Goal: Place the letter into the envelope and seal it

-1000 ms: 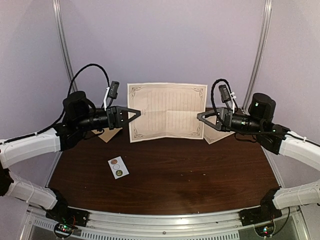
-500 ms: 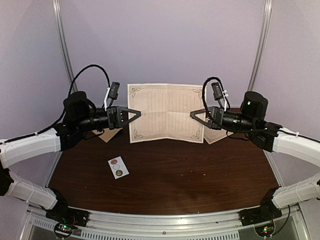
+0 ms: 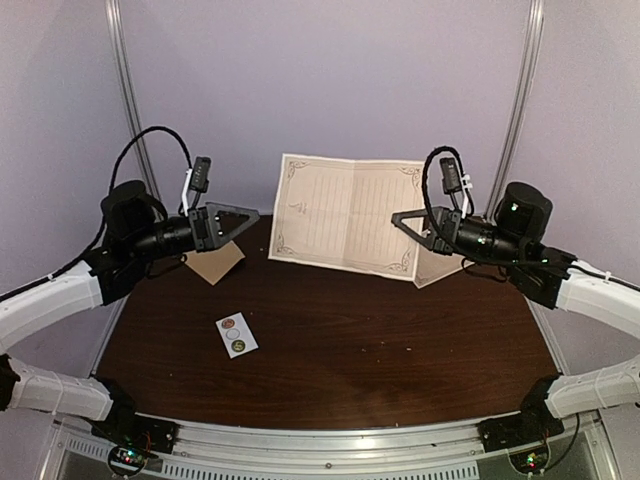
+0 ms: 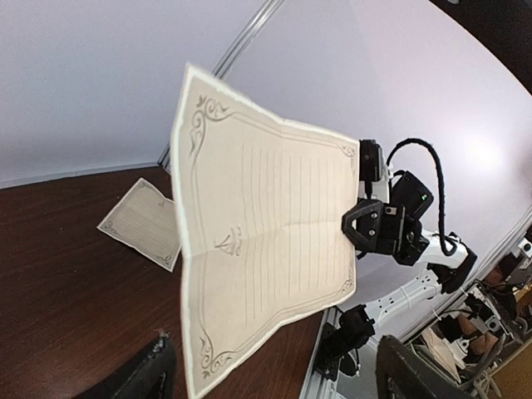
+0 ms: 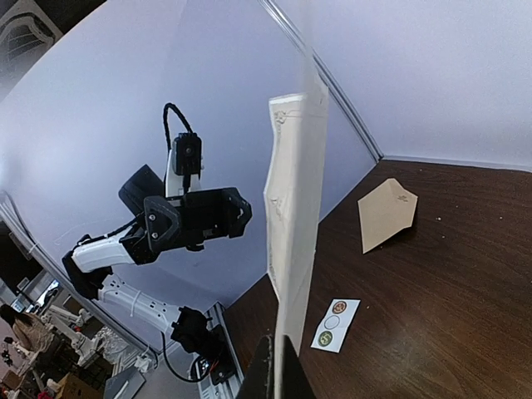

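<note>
Dark table (image 3: 330,340): envelope (image 3: 216,263) lies beneath left tool (image 3: 252,214), jaws wide; right tool (image 3: 397,217) pinches letter (image 3: 345,213) edge.

From above, the left arm (image 3: 135,245) hides the upper part of the envelope (image 3: 218,263), and the letter (image 3: 345,213) covers most of a second sheet (image 3: 436,267) (one corner shows). The dots on the sticker card (image 3: 237,334) are too small to read.
</note>
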Robot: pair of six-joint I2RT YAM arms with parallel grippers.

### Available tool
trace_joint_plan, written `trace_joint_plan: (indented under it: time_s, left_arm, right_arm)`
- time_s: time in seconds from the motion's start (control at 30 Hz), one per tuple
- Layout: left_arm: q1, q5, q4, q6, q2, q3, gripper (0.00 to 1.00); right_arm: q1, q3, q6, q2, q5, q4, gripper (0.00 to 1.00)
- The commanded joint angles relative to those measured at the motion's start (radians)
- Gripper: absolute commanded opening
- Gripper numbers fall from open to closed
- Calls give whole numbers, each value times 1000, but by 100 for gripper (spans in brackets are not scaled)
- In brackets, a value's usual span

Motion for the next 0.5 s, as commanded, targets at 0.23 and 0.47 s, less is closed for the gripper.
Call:
trace_joint_plan:
  time_s: [0.23,0.47]
  left_arm:
    - [139,-159,-185,30,-88,42,88]
    - [122,-153,-184,33,42,57,88]
  right_arm:
    - [6,33,2,-96,-204,-5,0]
    - [7,71,17,-111,-300,-3,0]
